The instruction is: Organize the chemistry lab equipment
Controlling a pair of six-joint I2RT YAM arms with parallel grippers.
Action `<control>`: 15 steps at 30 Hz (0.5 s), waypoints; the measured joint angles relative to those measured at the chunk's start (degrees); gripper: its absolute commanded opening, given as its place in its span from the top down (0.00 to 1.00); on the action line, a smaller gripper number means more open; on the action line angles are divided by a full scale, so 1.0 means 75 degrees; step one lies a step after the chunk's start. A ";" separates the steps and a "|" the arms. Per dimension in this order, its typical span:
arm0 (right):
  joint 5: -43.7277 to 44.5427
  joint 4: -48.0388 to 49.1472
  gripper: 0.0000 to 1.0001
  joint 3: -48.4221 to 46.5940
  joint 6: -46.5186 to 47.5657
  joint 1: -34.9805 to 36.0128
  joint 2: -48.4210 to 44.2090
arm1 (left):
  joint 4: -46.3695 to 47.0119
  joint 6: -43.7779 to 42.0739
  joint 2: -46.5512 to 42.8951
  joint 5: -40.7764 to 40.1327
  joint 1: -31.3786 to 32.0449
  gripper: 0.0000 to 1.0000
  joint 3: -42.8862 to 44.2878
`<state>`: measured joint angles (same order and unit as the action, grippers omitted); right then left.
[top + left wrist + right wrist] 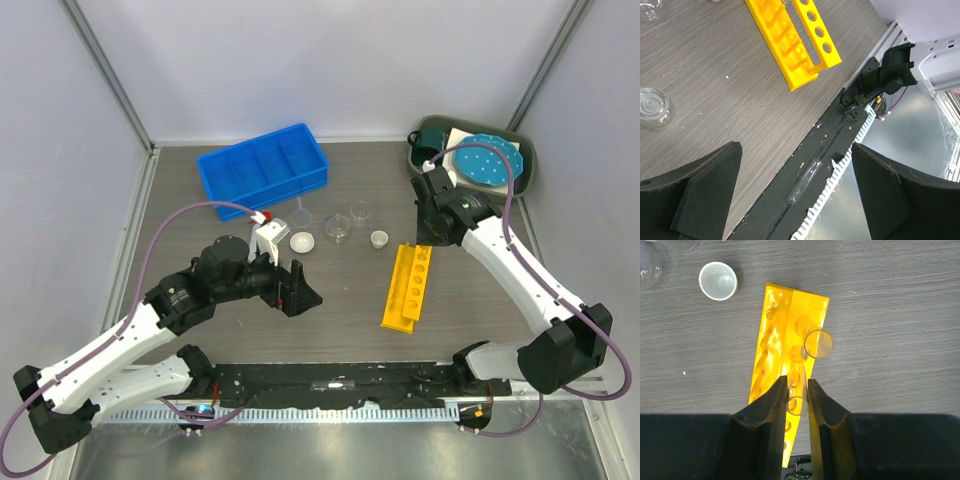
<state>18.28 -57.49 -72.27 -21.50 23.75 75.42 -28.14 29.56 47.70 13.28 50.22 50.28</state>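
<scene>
Our right gripper (797, 382) hangs over the far end of the yellow holed rack (408, 285). Its fingers are drawn close, pinching a thin clear tube (797, 405) between them. A second clear rim (818, 343) shows just beyond, over the rack's holes; we cannot tell whether it belongs to the same tube. The rack lies on the table (340, 310), right of centre, its length running near to far.

Our left gripper (795, 150) sits left of centre, fingers spread wide with nothing between them. Just beyond it stands the white squeeze bottle (264, 235) with its red nozzle.

To the right of the bottle, in a loose row, we see a funnel (302, 213), a small white dish (303, 241), a clear glass vessel (338, 228), a clear beaker (360, 211) and another white dish (379, 238). All of these stand apart from the rack.

A spare clear tube (804, 181) lies on the black strip (775, 200) at the near edge. A blue bin (262, 165) sits at the far side, left of centre, and a green tray (527, 160) sits at the far right.
</scene>
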 measured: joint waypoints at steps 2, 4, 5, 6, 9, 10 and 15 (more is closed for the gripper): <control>-0.0006 0.0073 0.83 0.0079 -0.0017 -0.0012 0.0000 | 0.0000 0.0000 0.0017 0.0000 0.0000 0.05 0.0000; -0.0020 0.0146 0.83 0.0184 -0.0044 -0.0029 -0.0003 | 0.0000 0.0000 0.0050 0.0000 0.0000 0.05 0.0000; -0.0029 0.0192 0.83 0.0248 -0.0061 -0.0032 -0.0003 | 0.0000 0.0000 0.0061 0.0000 0.0000 0.05 0.0000; -0.0041 0.0221 0.82 0.0309 -0.0082 -0.0035 -0.0003 | 0.0000 0.0000 0.0073 0.0000 0.0000 0.05 0.0000; -0.0073 0.0306 0.82 0.0481 -0.0149 -0.0035 -0.0003 | 0.0000 0.0000 0.0076 0.0000 0.0000 0.05 0.0000; -0.0082 0.0321 0.83 0.0516 -0.0152 -0.0038 -0.0003 | 0.0000 0.0000 0.0076 0.0000 0.0000 0.05 0.0000; -0.0131 0.0437 0.83 0.0653 -0.0178 -0.0061 -0.0003 | 0.0000 -0.0003 0.0137 0.0000 0.0000 0.05 0.0000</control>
<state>17.30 -54.22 -67.37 -22.83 23.29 75.40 -28.14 29.54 48.73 13.28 50.22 50.28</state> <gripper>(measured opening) 0.263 0.948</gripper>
